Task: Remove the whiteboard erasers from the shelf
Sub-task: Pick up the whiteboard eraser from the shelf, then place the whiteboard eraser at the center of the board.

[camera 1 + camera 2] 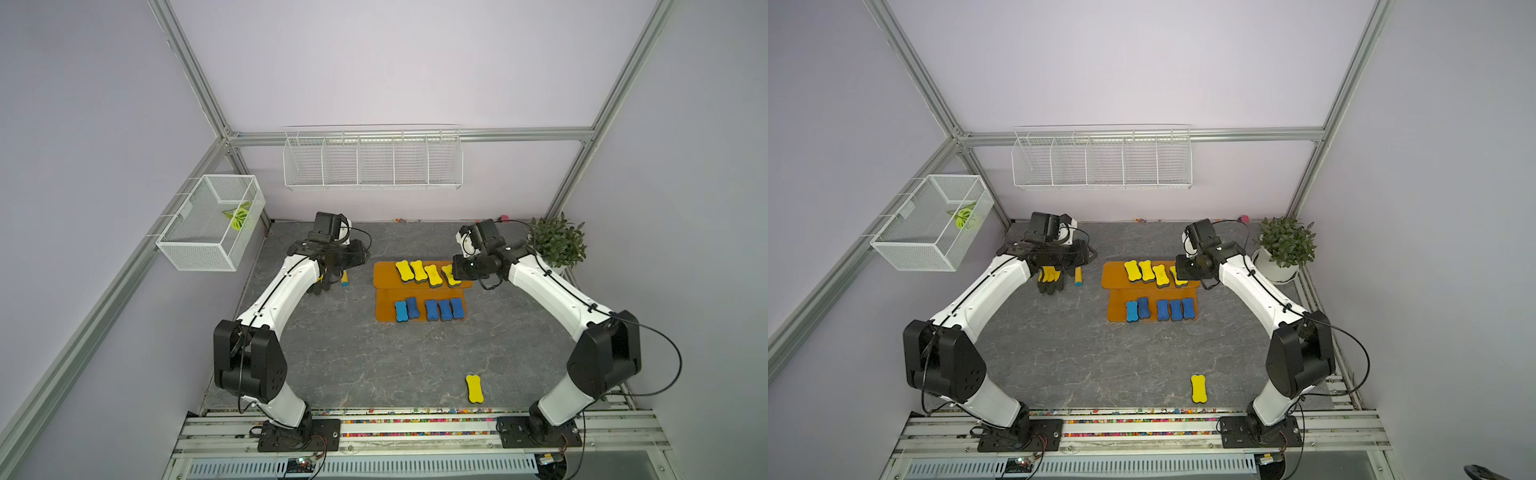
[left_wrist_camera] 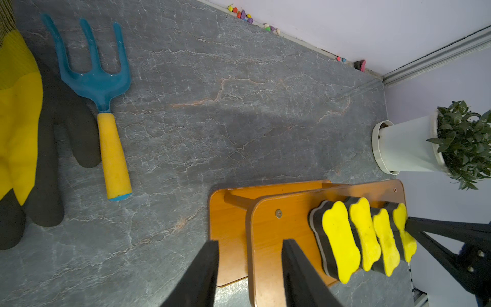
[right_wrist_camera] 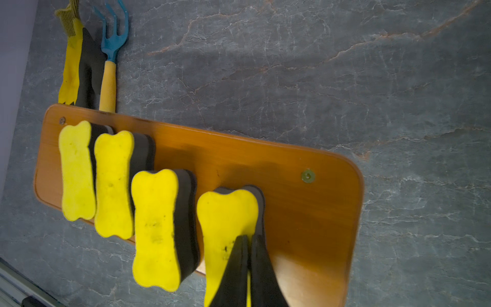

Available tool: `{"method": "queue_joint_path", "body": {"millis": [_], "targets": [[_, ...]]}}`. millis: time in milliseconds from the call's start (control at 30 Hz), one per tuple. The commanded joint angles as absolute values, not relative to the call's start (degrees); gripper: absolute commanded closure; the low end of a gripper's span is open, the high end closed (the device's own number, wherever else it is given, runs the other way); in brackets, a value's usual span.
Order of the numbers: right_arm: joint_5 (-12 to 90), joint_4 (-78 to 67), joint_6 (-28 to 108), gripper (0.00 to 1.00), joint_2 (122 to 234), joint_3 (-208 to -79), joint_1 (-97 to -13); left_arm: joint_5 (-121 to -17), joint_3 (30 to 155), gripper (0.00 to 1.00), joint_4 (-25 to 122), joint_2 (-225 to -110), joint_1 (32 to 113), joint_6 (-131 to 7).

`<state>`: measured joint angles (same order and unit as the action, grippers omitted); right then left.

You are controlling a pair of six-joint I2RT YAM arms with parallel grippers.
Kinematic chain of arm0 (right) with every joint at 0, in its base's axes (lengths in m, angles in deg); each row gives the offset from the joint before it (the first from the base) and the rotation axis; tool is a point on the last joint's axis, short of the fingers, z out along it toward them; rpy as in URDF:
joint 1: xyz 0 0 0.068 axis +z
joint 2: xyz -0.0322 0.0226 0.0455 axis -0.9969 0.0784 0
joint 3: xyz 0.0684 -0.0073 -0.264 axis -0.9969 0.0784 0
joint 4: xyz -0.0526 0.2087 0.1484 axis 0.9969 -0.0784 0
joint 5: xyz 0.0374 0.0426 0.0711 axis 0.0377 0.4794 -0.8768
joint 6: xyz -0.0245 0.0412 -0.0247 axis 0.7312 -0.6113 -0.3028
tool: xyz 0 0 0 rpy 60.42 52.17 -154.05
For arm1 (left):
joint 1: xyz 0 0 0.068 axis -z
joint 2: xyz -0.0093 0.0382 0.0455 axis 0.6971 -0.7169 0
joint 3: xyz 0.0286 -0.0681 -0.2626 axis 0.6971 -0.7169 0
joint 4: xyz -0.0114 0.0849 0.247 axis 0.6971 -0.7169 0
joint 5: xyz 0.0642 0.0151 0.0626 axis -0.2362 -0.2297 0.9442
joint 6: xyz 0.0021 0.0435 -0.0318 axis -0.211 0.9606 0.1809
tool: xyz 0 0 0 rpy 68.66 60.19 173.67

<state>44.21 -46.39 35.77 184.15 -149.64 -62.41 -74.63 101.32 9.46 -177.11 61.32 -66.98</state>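
Note:
The orange two-tier shelf (image 1: 384,275) stands mid-table. Three yellow whiteboard erasers (image 1: 419,270) lie free on its top board, and a fourth yellow eraser (image 3: 225,212) sits at the right end. My right gripper (image 3: 248,237) is shut, fingertips together at that eraser's waist edge; a grip does not show. Several blue erasers (image 1: 432,309) line the lower board. One yellow eraser (image 1: 474,388) lies on the table near the front. My left gripper (image 2: 250,241) hangs open and empty over the shelf's left end.
A blue garden fork with a yellow handle (image 2: 111,148) and yellow-and-black gloves (image 1: 1050,280) lie left of the shelf under my left arm. A potted plant (image 1: 557,243) stands at the back right. White wire baskets (image 1: 372,160) (image 1: 210,222) hang on the walls.

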Motion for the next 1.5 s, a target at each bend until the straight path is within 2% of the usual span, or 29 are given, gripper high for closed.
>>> {"method": "queue_joint_path", "body": {"millis": [0,633,967,1233,1467], "targets": [[44.15,-48.92,35.39,0.98,184.23,-146.77,-63.37,-74.31,100.60,0.56,9.96,-175.55,60.99,-66.58],[43.50,-45.84,30.86,1.00,176.63,-144.85,-64.81,-75.11,99.19,0.56,10.67,-173.88,60.99,-67.16],[41.74,-43.07,25.75,1.00,170.88,-138.97,-64.69,-75.60,98.45,0.56,11.05,-172.63,61.06,-67.22],[47.88,-44.67,20.77,1.00,162.35,-132.00,-59.11,-76.48,98.14,0.56,11.15,-171.85,61.58,-67.33],[54.61,-46.14,11.42,1.00,153.91,-123.72,-48.81,-76.99,96.78,0.56,10.73,-170.52,61.84,-66.73]]}}
